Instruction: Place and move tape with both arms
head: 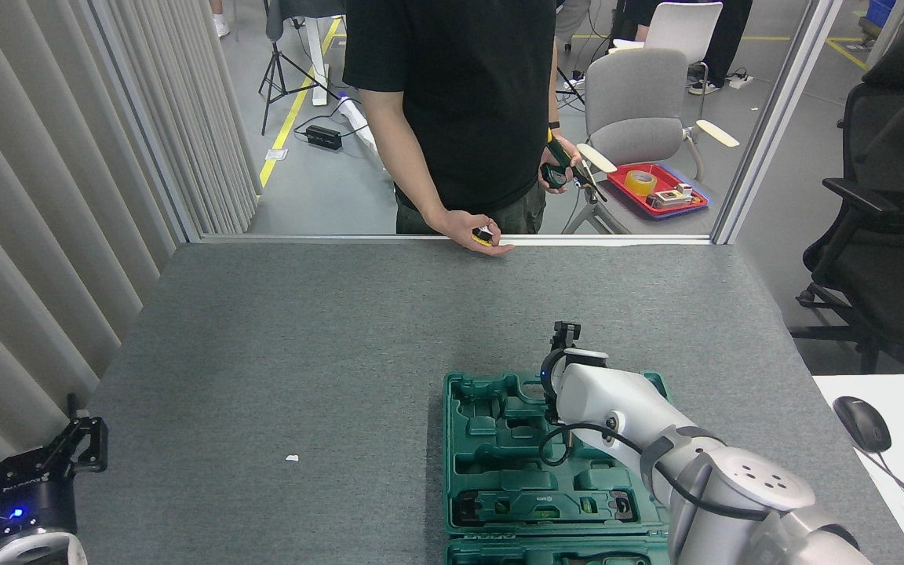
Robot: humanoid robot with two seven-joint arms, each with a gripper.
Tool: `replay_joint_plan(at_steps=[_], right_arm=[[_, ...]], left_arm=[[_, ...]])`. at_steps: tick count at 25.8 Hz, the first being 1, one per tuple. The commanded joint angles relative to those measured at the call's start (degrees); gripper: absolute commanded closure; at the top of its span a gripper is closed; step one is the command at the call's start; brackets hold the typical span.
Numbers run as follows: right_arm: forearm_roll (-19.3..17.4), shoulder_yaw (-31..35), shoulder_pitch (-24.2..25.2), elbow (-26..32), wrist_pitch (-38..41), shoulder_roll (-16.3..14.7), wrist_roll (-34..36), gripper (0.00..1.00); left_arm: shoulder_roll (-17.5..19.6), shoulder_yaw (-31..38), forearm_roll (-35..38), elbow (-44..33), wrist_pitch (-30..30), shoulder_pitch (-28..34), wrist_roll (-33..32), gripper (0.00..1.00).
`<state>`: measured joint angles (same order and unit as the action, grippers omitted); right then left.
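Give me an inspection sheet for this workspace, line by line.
Surface: grey felt table, mostly bare.
Job's things: no tape on table; yellow tape roll in the red tray beyond it.
Clutter: open green tool case; white scrap.
Grippers: left gripper open, empty; right gripper over the case, state unclear.
Cables: black cable on right arm.
Surroundings: person at far edge, chairs, mouse.
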<state>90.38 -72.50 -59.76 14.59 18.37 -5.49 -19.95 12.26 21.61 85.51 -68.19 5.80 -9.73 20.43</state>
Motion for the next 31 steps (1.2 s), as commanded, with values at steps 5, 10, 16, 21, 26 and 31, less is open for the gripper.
replay_joint_plan(at_steps=[5, 10, 16, 21, 26, 31], right_arm=[[-0.11, 0.08, 0.0, 0.0, 0.61, 0.04, -0.09, 0.7], [-0.11, 0.08, 0.0, 0.0, 0.61, 0.04, -0.09, 0.79], [-0.11, 0.08, 0.0, 0.0, 0.53, -0.04, -0.09, 0.7], [0.06, 0.08, -0.09, 0.0, -0.18, 0.04, -0.01, 0.0], [-0.02, 0.08, -0.09, 0.17, -1.14, -0.04, -0.01, 0.0], [-0.02, 0.08, 0.0, 0.17, -5.45, -0.13, -0.01, 0.0]], left_arm=[[1.19, -0.25, -0.08, -0.19, 3.95, -0.29, 7.43, 0.01], [-2.24, -1.13, -0.26, -0.37, 4.13, 0.41, 7.43, 0.01], [-3.64, -1.3, -0.79, 3.15, 5.01, 3.13, 6.99, 0.01], [-6.11, -1.22, -0.96, 3.41, 4.92, 6.83, 5.67, 0.01], [-5.49, 0.45, -1.58, 3.06, 4.92, 12.36, 5.67, 0.01], [-5.14, 0.63, -3.95, 2.62, 4.31, 12.54, 5.41, 0.01]])
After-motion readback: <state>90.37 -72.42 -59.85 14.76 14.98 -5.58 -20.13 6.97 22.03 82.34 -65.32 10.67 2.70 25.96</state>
